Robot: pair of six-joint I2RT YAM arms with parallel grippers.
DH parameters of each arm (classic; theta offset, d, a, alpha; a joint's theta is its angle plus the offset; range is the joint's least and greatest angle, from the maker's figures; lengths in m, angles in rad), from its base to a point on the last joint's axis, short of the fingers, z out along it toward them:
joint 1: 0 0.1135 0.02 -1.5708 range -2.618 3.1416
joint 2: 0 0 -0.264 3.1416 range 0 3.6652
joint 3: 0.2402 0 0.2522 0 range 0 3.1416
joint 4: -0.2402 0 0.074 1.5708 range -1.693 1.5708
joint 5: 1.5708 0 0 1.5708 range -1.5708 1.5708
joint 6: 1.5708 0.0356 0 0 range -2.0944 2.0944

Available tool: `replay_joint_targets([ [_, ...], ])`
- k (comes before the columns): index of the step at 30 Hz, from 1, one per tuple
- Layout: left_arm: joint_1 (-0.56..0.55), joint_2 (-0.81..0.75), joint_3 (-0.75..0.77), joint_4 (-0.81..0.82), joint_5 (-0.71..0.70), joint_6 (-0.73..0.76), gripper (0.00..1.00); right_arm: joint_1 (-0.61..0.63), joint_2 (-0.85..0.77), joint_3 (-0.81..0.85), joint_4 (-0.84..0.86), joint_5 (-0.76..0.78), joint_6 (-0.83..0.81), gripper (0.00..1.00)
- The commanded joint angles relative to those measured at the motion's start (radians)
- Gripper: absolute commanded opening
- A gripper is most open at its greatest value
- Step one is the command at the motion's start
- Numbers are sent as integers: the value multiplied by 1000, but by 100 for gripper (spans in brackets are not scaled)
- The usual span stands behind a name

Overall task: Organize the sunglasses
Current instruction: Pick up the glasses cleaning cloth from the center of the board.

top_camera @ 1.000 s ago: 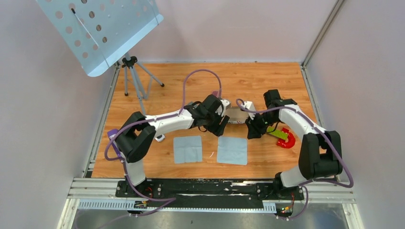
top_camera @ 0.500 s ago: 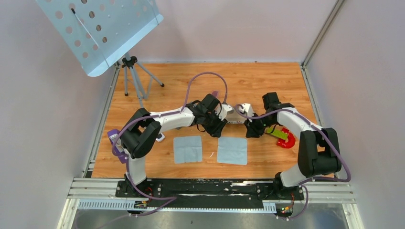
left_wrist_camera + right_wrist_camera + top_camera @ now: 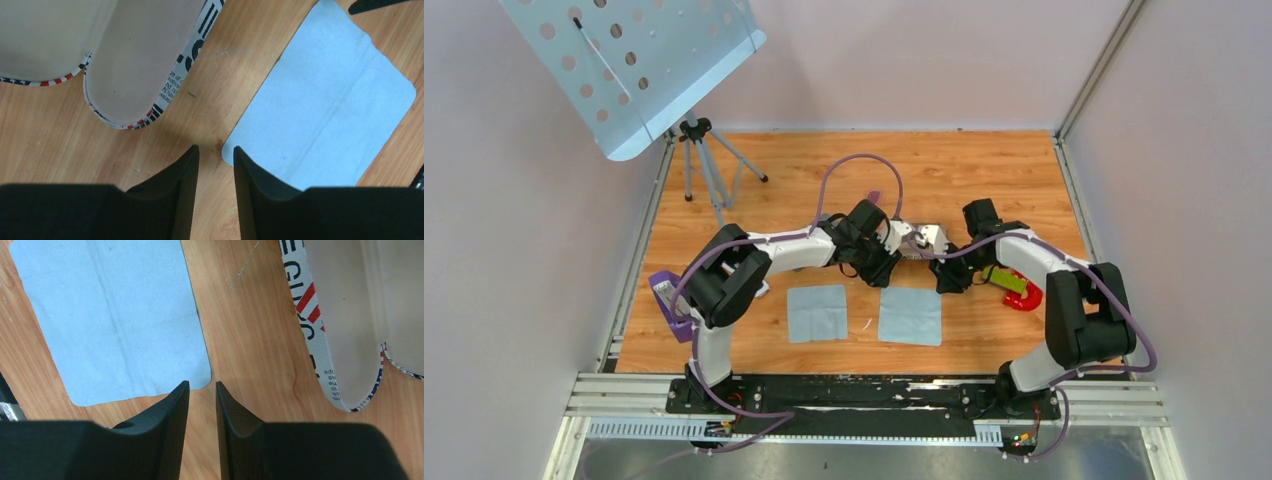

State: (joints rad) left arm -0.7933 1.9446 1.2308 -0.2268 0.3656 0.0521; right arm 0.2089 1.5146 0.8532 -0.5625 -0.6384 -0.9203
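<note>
The sunglasses show only in the top view, as 1 small purple-pink sliver just above the centre of the frame. The left arm hides the rest, so their pose and fold cannot be told.

Open case behind right cloth, left cloth alongside

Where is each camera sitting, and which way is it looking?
Top external: high behind the arms, looking down on the wooden table; the left arm and right arm both show.
Left wrist: on the left arm, looking down past its own jaws at the open flag-patterned case and a blue cloth.
Right wrist: on the right arm, looking down past its own jaws.
Shared: both wrist views show that case and a blue cloth.
</note>
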Motion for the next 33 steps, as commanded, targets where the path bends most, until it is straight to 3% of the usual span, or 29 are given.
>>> replay_joint_targets([
  [1,5,11,-13,31,27,5,34,35,16,-14,-10,31,-19,30],
  [8,4,18,-5,-12,-3,-10,31,53,31,-9,-21,73,-23,31],
  [11,5,10,-9,-34,-10,-32,35,55,39,-3,-18,78,-14,31],
  [18,7,-145,-169,96,-68,-88,47,57,32,-10,-23,65,-25,31],
  [27,61,-195,-218,133,-44,-210,42,87,52,-12,-6,109,-5,29],
  [33,117,-271,-324,283,-40,-359,40,141,27,-58,49,209,6,27],
])
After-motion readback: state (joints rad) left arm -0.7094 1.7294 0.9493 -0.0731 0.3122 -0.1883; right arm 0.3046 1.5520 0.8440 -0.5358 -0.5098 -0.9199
